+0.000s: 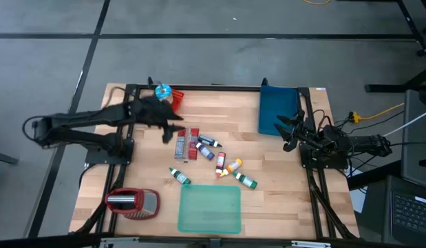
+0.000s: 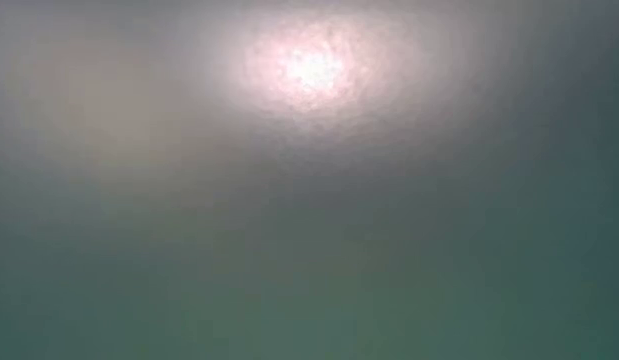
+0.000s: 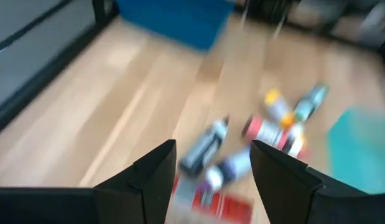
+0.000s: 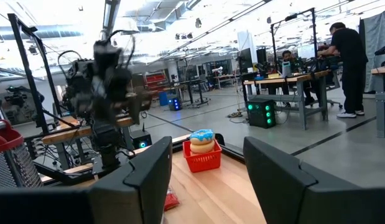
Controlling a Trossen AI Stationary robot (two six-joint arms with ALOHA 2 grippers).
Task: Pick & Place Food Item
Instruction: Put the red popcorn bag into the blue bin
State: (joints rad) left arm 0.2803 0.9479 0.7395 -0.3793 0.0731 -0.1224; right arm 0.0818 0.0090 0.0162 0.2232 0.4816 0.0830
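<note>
**Over the far-left of the table, the left arm hangs empty near the donut basket**

Above the wooden table (image 1: 281,165), the left gripper (image 1: 173,131) hangs with its claw released and nothing between the fingers; its own camera looks down between the two dark fingers (image 3: 152,171) onto a scatter of small bottles (image 1: 219,162) and a red packet (image 1: 187,143). Just behind it, at the table's far-left edge, a red basket (image 4: 202,157) holds a blue-frosted donut (image 4: 201,138), seen clearly from the right wrist. That donut reads to me as the food item, though the bottles and packets could equally be meant.

My guess is the arm is between steps, with either the donut just set down or a pick about to start; I cannot tell which. If it is a pick, the next move calls for lining the open fingers over one item and coming down without nudging its neighbours, which lie close together.

The right gripper (image 1: 290,131) waits at the right edge, fingers parted and empty, beside a blue bin (image 1: 276,107). Near the front edge lie a green tray (image 1: 210,209) and a red and silver box grater.

Beyond the table is a workshop floor with benches, rigs and people (image 4: 345,59) at desks. The table-level camera shows only a blank haze.
</note>
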